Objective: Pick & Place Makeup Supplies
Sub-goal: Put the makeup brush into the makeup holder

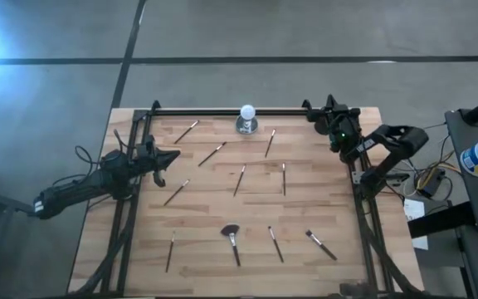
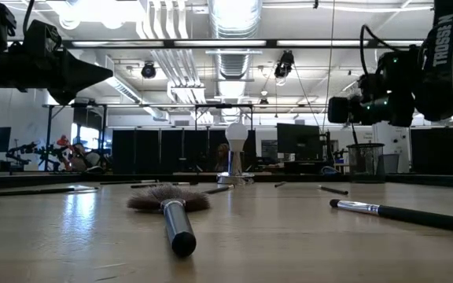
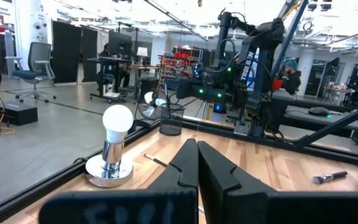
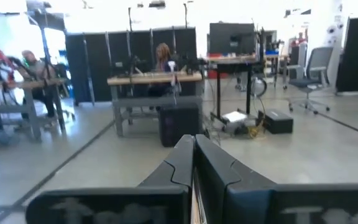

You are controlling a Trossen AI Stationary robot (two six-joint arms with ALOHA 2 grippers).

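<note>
Dark fingers pressed together, empty, on my left gripper (image 1: 173, 156) at the table's left edge; my right gripper (image 1: 312, 111), equally closed, lettered "TROSS", hangs at the far right corner. Makeup brushes (image 1: 231, 241) lie scattered across the wooden table (image 1: 322, 174).

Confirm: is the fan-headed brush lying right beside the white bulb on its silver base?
No. In the high view the fan-headed brush lies at the near end of the wooden table, while the white bulb on its silver base stands by the far rail.

Bulb (image 1: 246, 111) amid scattered brushes (image 1: 231, 236)
</note>
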